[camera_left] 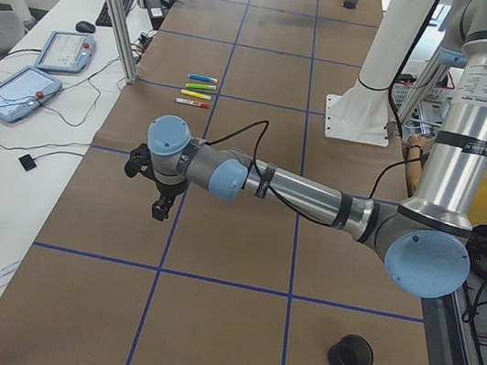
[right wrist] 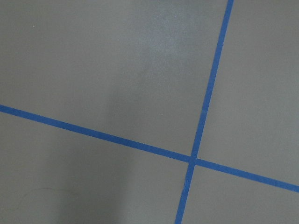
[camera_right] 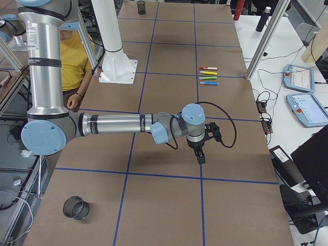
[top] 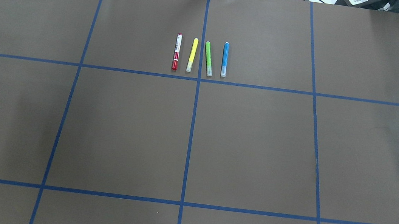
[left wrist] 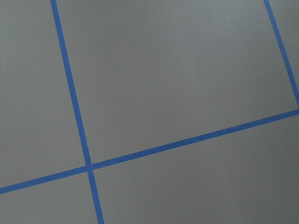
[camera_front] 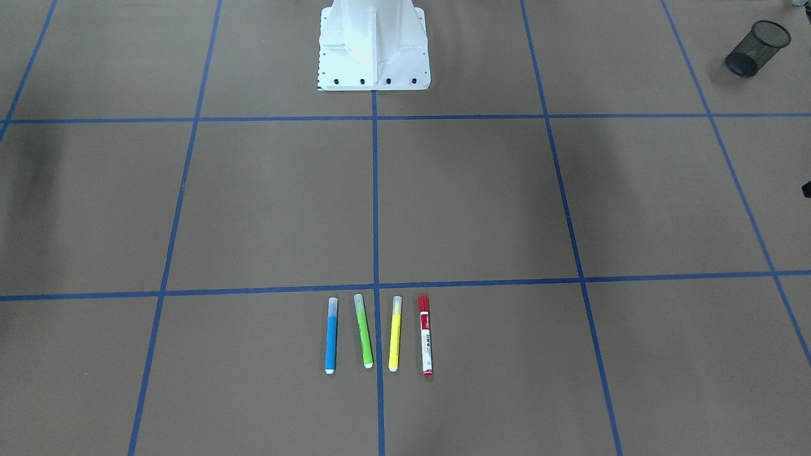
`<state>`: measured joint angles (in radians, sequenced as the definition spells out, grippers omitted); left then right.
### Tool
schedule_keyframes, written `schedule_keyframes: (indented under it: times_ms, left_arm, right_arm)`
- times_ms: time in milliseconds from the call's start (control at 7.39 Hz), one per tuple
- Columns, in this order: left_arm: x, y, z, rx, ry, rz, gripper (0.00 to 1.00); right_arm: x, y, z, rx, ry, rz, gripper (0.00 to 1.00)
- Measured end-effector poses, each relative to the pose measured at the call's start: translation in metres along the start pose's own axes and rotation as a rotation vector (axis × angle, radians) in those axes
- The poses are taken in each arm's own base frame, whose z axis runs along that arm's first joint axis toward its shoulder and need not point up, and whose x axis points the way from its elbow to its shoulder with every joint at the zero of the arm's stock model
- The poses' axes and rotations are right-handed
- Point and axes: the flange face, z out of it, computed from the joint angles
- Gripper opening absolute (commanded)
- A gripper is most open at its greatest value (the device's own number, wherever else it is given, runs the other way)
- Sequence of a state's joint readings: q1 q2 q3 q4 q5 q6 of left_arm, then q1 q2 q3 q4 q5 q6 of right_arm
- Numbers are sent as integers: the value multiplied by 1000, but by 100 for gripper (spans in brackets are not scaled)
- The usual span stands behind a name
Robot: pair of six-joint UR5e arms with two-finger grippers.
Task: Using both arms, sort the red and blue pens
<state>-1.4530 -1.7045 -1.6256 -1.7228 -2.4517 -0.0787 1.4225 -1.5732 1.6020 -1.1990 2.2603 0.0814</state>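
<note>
Marker [top: 176, 52] shows overhead; side view adds left arm [camera_left: 307, 193].

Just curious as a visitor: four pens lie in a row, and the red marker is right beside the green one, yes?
Not quite: the overhead view shows the red-capped marker beside the yellow highlighter; the green highlighter lies one further along.
</note>
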Motion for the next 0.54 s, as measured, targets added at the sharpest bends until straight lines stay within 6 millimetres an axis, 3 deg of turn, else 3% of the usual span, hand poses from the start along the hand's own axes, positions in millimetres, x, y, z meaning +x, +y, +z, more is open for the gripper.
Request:
schedule_keyframes:
  times_ms: [135,541]
  left_arm:
    - [18,-6,10,13,18,56,100]
    - [119,-35,73,-10,59,172,100]
  right_arm:
    - [-12,-8,8,8,-23,-8,100]
    - [-89,-55,32,4,-87,-4,100]
